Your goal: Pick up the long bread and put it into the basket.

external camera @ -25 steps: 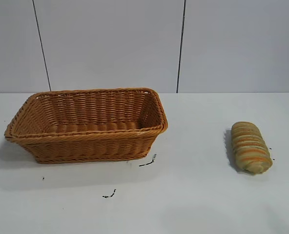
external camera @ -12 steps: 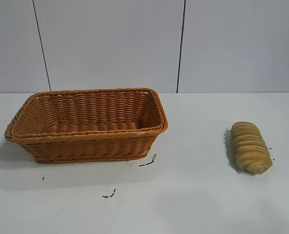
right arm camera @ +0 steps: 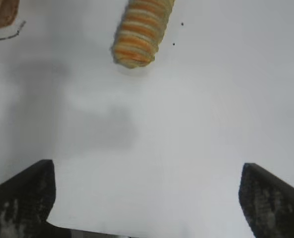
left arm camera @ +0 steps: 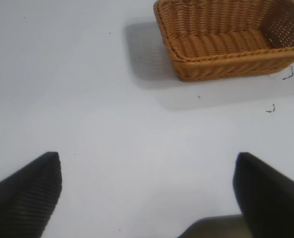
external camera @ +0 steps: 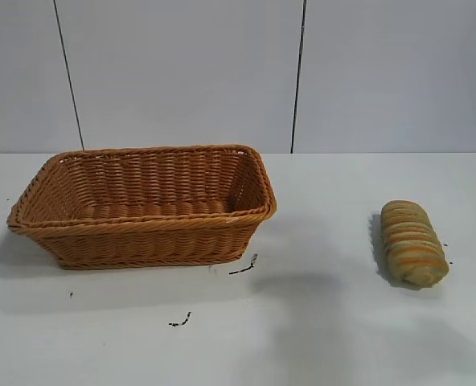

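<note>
The long bread (external camera: 413, 242), a golden-tan loaf with orange and pale ridges, lies on the white table at the right. It also shows in the right wrist view (right arm camera: 140, 30), ahead of my right gripper (right arm camera: 146, 171), which is open, empty and well short of it. The orange-brown wicker basket (external camera: 141, 223) stands empty at the left. It shows in the left wrist view (left arm camera: 226, 54), far ahead of my left gripper (left arm camera: 147, 163), which is open and empty over bare table. Neither gripper shows in the exterior view.
Small dark marks lie on the table in front of the basket (external camera: 244, 268) and nearer the front edge (external camera: 180, 322). A soft shadow (external camera: 302, 297) lies on the table between the basket and the bread. A grey panelled wall stands behind.
A soft shadow has appeared on the table in front of and left of the bread. The bread and the basket have not moved.
</note>
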`<action>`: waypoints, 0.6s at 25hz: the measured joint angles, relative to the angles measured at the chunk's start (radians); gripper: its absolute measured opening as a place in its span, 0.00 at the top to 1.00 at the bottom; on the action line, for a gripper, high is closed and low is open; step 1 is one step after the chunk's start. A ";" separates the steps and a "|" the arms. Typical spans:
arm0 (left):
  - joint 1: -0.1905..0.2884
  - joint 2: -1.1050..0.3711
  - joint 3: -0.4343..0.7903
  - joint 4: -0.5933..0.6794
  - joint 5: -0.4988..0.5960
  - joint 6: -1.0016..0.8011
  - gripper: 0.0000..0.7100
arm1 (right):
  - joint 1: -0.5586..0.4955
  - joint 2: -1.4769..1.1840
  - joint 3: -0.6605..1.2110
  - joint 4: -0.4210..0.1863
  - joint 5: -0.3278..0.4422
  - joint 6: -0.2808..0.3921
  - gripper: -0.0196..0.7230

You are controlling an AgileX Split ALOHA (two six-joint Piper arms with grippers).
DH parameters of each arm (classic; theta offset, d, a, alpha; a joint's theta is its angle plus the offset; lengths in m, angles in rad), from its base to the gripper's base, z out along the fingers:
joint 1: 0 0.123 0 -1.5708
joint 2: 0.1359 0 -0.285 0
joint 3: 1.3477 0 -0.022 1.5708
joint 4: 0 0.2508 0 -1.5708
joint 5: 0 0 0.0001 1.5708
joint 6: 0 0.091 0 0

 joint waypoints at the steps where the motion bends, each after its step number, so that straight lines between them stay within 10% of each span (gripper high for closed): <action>1: 0.000 0.000 0.000 0.000 0.000 0.000 0.03 | 0.000 0.049 -0.027 0.005 0.000 0.000 0.05; 15: 0.000 0.000 0.000 0.000 0.000 0.000 0.03 | 0.059 0.398 -0.297 0.021 -0.103 -0.011 0.05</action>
